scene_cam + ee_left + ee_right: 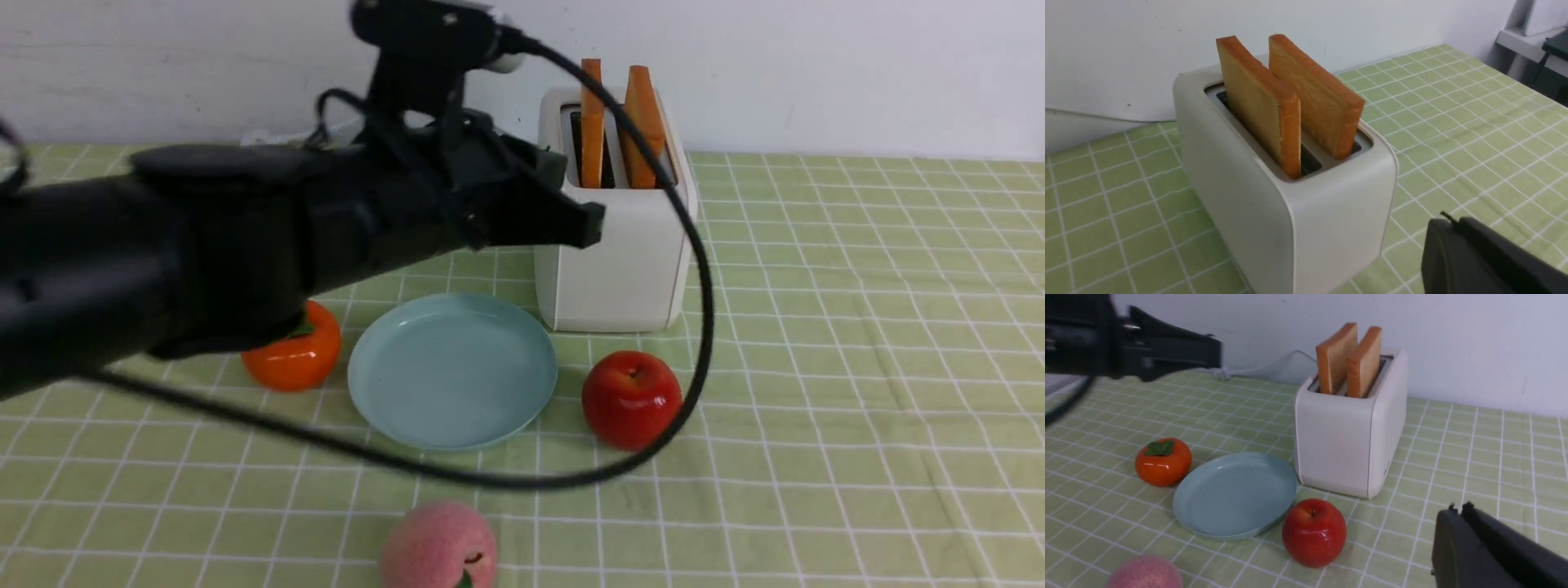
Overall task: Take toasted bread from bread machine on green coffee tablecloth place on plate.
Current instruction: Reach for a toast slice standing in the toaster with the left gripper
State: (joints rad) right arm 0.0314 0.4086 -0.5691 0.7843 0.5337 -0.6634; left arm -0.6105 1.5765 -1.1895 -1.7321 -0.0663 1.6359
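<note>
Two toasted bread slices stand upright in the slots of the white bread machine at the back of the green coffee tablecloth. The pale blue plate lies empty in front of it, to its left. My left gripper is shut and empty. It hovers above the plate, by the machine's front left corner and below the slices' tops. In the left wrist view its tip is near the machine and slices. My right gripper is shut and empty, off to the right, out of the front view.
An orange persimmon sits left of the plate, a red apple right of it and a pink peach at the front edge. My left arm's black cable loops in front of the machine and apple. A white wall stands behind.
</note>
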